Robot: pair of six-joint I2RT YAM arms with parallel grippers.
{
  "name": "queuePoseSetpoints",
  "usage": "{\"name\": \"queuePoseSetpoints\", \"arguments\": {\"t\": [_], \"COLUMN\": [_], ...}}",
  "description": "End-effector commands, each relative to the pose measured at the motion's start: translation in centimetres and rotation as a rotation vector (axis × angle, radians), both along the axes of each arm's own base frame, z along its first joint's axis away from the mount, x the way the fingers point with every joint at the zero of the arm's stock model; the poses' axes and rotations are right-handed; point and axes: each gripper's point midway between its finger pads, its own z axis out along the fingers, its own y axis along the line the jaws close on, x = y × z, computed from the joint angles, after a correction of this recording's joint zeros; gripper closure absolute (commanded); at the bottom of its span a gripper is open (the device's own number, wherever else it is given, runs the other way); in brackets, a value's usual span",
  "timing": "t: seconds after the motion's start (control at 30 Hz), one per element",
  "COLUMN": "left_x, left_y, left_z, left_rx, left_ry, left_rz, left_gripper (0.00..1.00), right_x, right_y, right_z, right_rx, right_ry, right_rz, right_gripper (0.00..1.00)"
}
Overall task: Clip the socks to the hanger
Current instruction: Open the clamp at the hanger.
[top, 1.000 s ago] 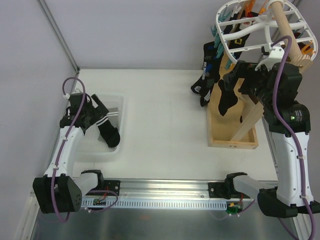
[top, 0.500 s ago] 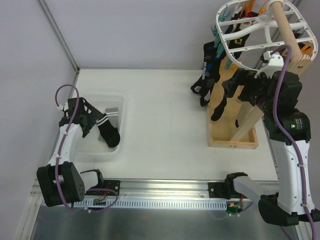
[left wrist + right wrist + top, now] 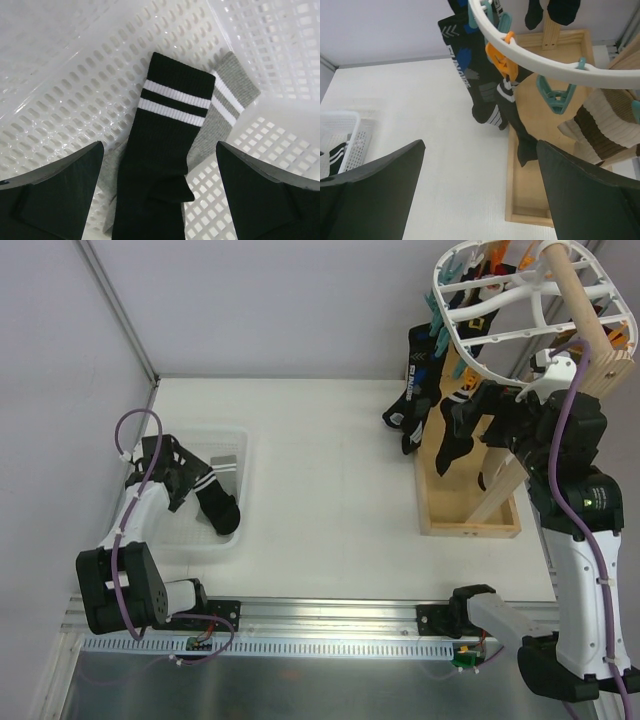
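A black sock with white stripes [image 3: 218, 505] lies in the white mesh basket [image 3: 232, 436] over a grey striped sock [image 3: 228, 465]. My left gripper [image 3: 185, 480] is open just above them. In the left wrist view its jaws [image 3: 160, 200] stand either side of the black sock [image 3: 165, 145], with the grey sock [image 3: 225, 110] under it. The white hanger [image 3: 535, 59] hangs at the top right. My right gripper [image 3: 478, 405] is open and empty under its rim, beside a hanging black sock [image 3: 450, 445]. That sock [image 3: 520, 130] hangs below an orange peg [image 3: 501, 59].
More black socks [image 3: 415, 390] hang on the hanger's left side. A wooden tray base [image 3: 470, 525] and slanted wooden pole [image 3: 580, 300] hold the hanger up. A teal peg [image 3: 555, 95] hangs free; a brown striped sock [image 3: 600, 130] hangs at right.
My right arm has shifted slightly near the hanger rim, and the black sock beside it swung left and came back. My left gripper has shifted slightly over the basket.
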Motion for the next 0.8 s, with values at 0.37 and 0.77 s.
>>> {"name": "queuePoseSetpoints", "arguments": {"t": [0.37,0.77], "left_x": [2.4,-0.8], "left_y": [-10.1,-26.7], "left_z": [17.2,31.8], "left_rx": [0.177,-0.095], "left_ry": [-0.5,-1.077], "left_rz": [-0.493,-1.006], "left_gripper": [0.07,0.05], "right_x": [2.0,-0.3], "right_y": [-2.2,8.3], "right_z": [2.5,8.8], "right_rx": [-0.034,0.102], "right_ry": [-0.059,-0.219], "right_rz": [-0.142,0.461], "right_gripper": [0.07,0.06]}}
